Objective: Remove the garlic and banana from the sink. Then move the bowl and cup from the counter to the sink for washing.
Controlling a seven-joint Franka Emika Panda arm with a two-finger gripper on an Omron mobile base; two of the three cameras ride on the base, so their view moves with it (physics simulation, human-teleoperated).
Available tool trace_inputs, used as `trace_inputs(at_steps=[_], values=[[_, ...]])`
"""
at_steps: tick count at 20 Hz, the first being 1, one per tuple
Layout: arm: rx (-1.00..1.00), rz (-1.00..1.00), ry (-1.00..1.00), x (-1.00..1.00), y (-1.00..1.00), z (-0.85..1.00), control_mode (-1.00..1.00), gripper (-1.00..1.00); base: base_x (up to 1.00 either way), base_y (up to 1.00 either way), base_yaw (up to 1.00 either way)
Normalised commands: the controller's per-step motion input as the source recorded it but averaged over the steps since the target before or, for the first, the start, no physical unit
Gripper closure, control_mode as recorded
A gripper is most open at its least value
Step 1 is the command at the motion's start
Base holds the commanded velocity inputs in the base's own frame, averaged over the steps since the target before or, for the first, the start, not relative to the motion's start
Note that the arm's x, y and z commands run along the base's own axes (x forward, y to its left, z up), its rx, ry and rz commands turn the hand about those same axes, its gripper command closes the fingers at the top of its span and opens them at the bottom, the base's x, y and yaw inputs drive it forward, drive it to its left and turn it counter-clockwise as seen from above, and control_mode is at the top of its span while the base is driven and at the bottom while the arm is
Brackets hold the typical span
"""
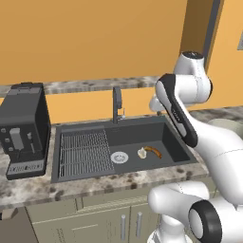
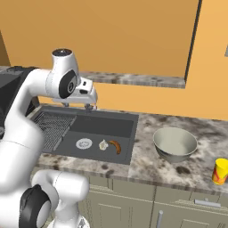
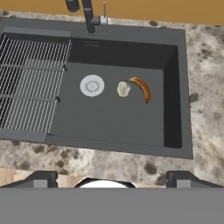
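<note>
- Gripper (image 3: pixel 112 178) hangs above the sink's front edge, looking down into the basin; fingers (image 3: pixel 40 178) wide apart, nothing btwn them.
- Sink (image 3: pixel 175 144): dark grey basin set in the speckled counter (image 2: pixel 147 167), wire rack (image 3: pixel 30 83) on its left part, round silver drain (image 3: pixel 92 85) mid-floor, dark faucet (image 1: pixel 116 102) at the back edge.
- Garlic (image 3: pixel 123 89) on the basin floor, just right of the drain.
- Banana (image 3: pixel 141 87) right beside the garlic on its far-from-drain side, curved, looks to be touching or nearly so; can't tell for sure.
- Bowl (image 2: pixel 175 144) upright on the counter right of the sink, grey outside, pale inside.
- Cup (image 2: pixel 220 171), yellow, further right on the counter nr the front edge, apart from the bowl.
- Black coffee machine (image 1: pixel 24 128) on the counter left of the sink.
</note>
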Motion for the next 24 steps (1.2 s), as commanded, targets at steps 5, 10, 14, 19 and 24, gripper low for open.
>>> trace_inputs(at_steps=[5,10,14,19,24], values=[[-0.05,0.0,0.02,0.0,0.0,-0.12,-1.0,-1.0,0.0,0.0,0.0],[-0.04,0.0,0.01,0.0,0.0,-0.12,-1.0,-1.0,0.0,0.0,0.0],[-0.03,0.0,0.04,0.0,-0.01,-0.13,-1.0,-1.0,0.0,0.0,0.0],[-0.01,0.0,0.02,0.0,-0.05,-0.12,-1.0,-1.0,0.0,0.0,0.0],[0.0,0.0,0.0,0.0,-0.1,-0.11,-1.0,-1.0,0.0,0.0,0.0]])
